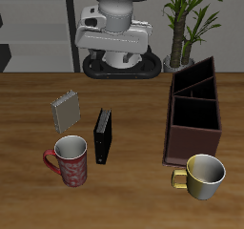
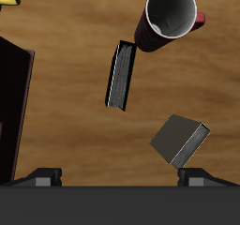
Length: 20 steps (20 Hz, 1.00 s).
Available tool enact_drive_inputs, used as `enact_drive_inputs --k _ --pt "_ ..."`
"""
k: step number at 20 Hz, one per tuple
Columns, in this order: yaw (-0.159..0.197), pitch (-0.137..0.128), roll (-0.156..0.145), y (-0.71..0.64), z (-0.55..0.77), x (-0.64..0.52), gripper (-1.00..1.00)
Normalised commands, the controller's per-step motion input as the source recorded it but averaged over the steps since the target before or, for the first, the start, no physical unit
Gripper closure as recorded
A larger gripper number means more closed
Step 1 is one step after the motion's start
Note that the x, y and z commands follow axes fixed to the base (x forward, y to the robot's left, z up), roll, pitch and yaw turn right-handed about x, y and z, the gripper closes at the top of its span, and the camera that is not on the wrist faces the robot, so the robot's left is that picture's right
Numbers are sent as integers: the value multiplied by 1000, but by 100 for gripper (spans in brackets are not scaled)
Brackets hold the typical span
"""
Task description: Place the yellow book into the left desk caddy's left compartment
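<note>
The yellow book [image 1: 67, 109] is a small pale tan-grey book with a ridged spine edge. It stands tilted on the table and also shows in the wrist view [image 2: 180, 140]. The left desk caddy [image 1: 193, 114] is a long dark brown box with four open sections. Only its dark side shows in the wrist view [image 2: 13, 97]. Its left compartment is the left half of the middle part, which a short divider splits in two. My gripper [image 1: 114, 44] hangs high near the robot's base, far behind the book. In the wrist view the gripper [image 2: 120, 180] is open and empty.
A black book [image 1: 103, 135] stands upright beside the yellow book. A red mug [image 1: 69, 159] sits nearer the front edge, and a yellow mug [image 1: 202, 176] stands just in front of the caddy. A potted plant [image 1: 187, 23] stands behind the table.
</note>
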Motion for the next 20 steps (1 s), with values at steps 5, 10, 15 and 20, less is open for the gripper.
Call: enact_drive_inputs --k 5,10,15,20 --pt "-10 -39 7 -361 -1 -244 -100" --pt "73 -52 15 -586 65 -297 -100" --pt "-21 -29 11 -473 84 -283 -100" --pt "-22 -5 -45 -566 24 -300 -100"
